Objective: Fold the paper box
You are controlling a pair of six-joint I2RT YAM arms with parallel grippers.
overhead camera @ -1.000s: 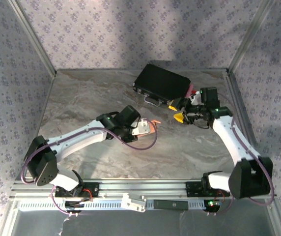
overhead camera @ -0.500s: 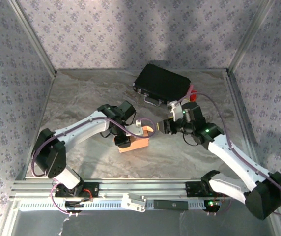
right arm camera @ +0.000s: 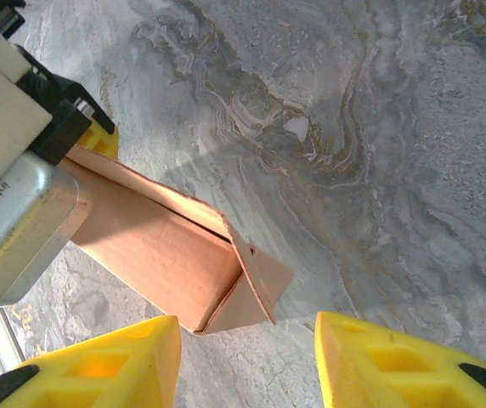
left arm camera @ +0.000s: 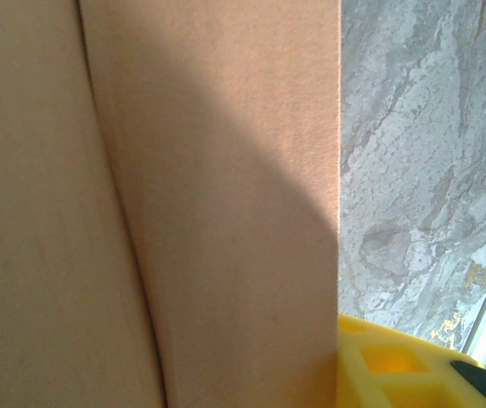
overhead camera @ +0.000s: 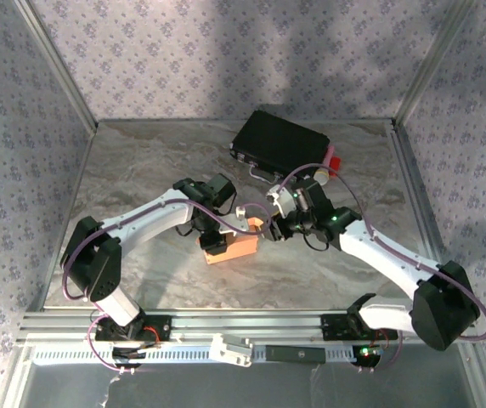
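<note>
1. Thin salmon-brown cardboard paper box point(overhead camera: 233, 247) sits at frame centre on the grey marbled table point(overhead camera: 141, 170). The body is formed and the end flap point(right arm camera: 256, 285) is ajar. Judged partway, ends left to close.
2. Left gripper point(overhead camera: 213, 240) looks clamped on the box. Right gripper point(right arm camera: 243, 357) jaws are wide, just short of the flap edge.
3. Open table around the box; black hard case point(overhead camera: 281, 143) well apart, upper right.

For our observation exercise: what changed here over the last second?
The right arm swung left from beside the black hard case; the open right fingers now face the end of the salmon-brown cardboard box. The left fingers carried that box nearer. Case unmoved.
</note>
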